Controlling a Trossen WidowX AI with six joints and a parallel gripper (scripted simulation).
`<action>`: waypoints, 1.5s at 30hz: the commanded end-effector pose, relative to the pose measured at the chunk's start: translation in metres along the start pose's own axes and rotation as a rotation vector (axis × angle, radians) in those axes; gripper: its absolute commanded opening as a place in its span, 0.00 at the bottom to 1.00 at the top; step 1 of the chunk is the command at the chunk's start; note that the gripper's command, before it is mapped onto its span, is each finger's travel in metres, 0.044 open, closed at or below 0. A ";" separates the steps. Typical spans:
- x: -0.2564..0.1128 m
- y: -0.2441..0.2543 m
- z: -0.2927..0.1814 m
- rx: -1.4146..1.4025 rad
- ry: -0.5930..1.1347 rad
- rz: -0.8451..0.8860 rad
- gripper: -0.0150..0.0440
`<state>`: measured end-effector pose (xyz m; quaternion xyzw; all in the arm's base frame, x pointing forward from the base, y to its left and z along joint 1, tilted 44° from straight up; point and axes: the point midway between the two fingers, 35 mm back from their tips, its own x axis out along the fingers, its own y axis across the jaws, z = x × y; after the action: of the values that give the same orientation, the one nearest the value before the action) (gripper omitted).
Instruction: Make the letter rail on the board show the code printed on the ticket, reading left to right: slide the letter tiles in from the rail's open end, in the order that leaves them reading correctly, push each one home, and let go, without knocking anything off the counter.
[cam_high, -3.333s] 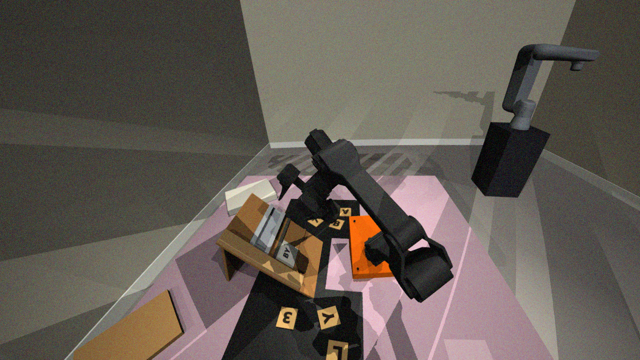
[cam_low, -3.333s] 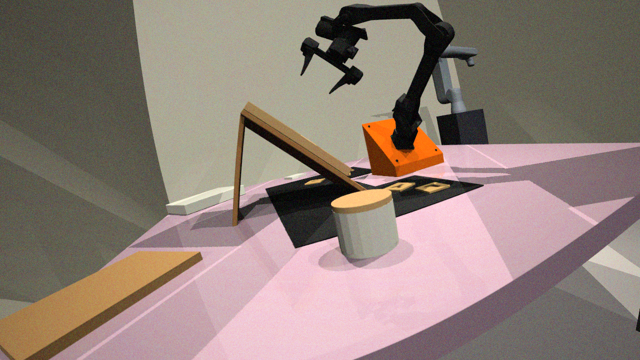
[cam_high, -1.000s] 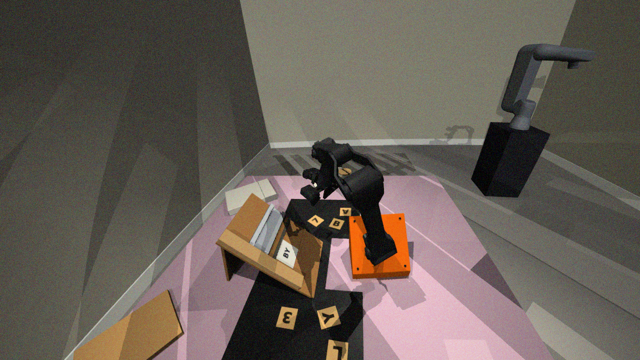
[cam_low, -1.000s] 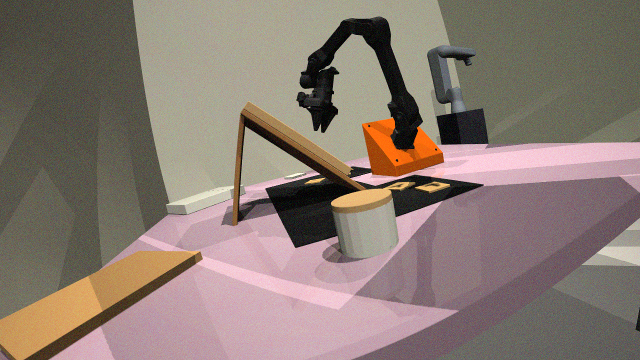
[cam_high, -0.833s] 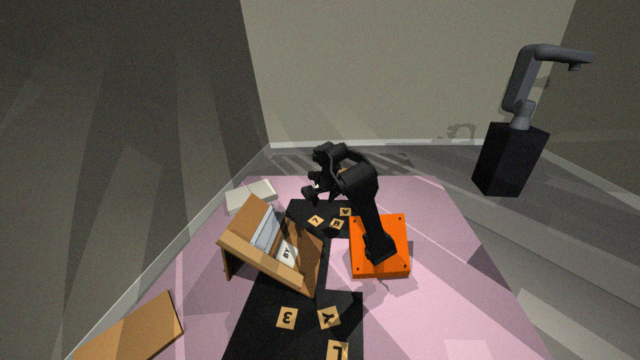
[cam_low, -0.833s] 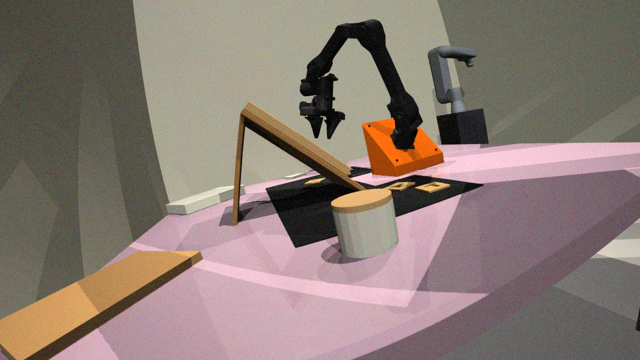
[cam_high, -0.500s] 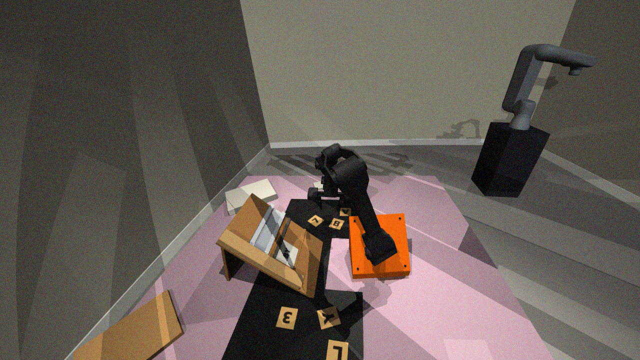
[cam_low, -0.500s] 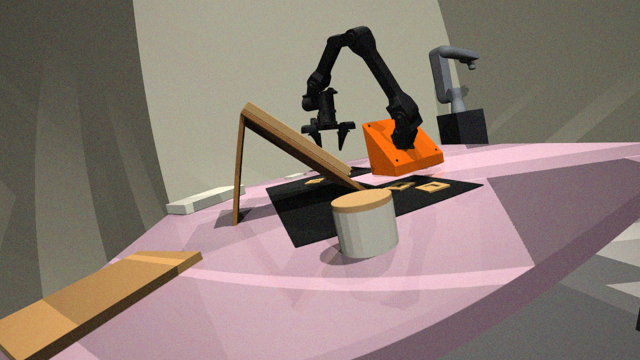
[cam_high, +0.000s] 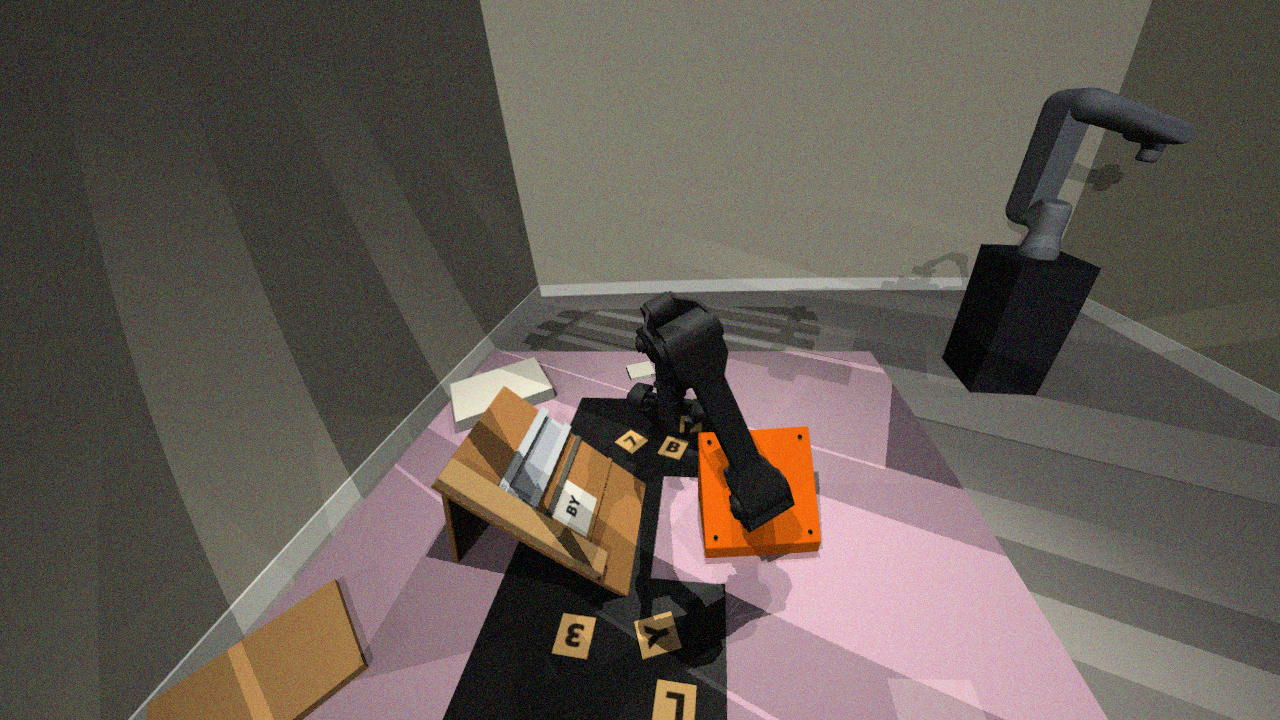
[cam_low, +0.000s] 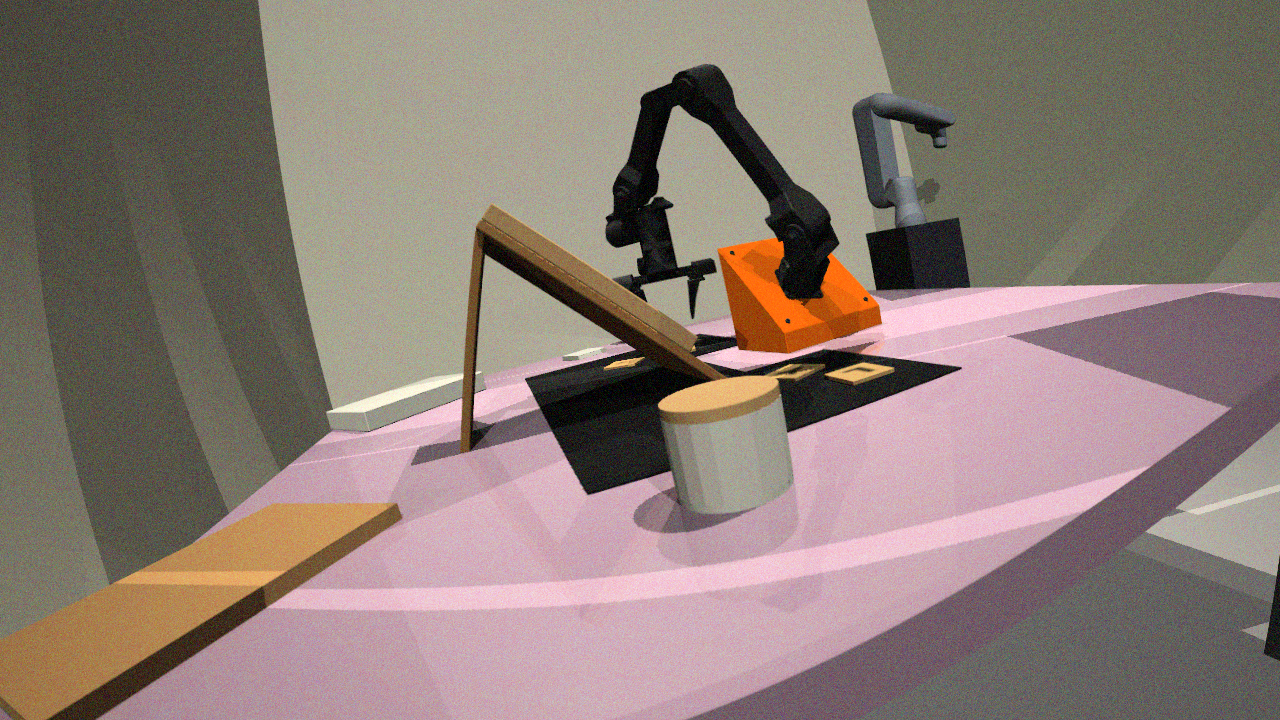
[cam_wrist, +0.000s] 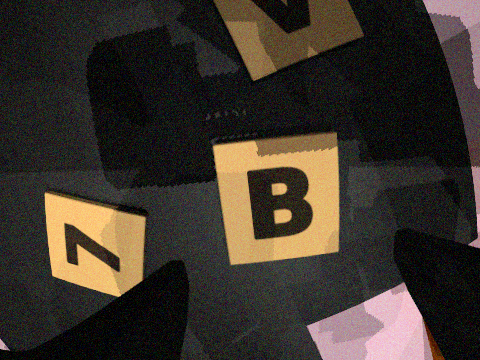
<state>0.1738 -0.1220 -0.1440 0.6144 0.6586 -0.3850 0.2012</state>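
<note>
The ticket (cam_high: 573, 506) reads BY on the tilted wooden board (cam_high: 622, 510) (cam_low: 586, 300). No tile shows in its grey rail (cam_high: 537, 461). My gripper (cam_low: 664, 302) (cam_wrist: 294, 260) is open, pointing down above the mat beyond the board. In the wrist view the B tile (cam_wrist: 320, 200) (cam_high: 673, 446) lies flat ahead of and between the fingertips, with nothing gripped. The 7 tile (cam_wrist: 95, 245) (cam_high: 631, 440) lies left of it; another tile (cam_wrist: 240, 40) is cut off at the top. The Y tile (cam_high: 657, 634), 3 tile (cam_high: 573, 635) and L tile (cam_high: 674, 700) lie at the near end.
A black mat (cam_high: 510, 662) (cam_low: 617, 452) lies under the board. The arm stands on an orange wedge (cam_high: 796, 456) (cam_low: 760, 326). A lidded pot (cam_low: 729, 456), a wooden plank (cam_high: 295, 653) (cam_low: 205, 573) and a white block (cam_high: 501, 389) (cam_low: 398, 402) stand or lie on the pink counter (cam_low: 537, 644).
</note>
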 end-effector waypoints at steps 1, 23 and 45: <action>0.006 -0.002 0.000 0.010 -0.001 -0.007 0.83; 0.036 -0.002 0.000 0.010 0.000 -0.007 0.83; 0.054 -0.002 -0.001 0.009 0.000 -0.007 0.83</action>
<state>0.1636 -0.0877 -0.1825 0.6113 0.6597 -0.3884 0.2005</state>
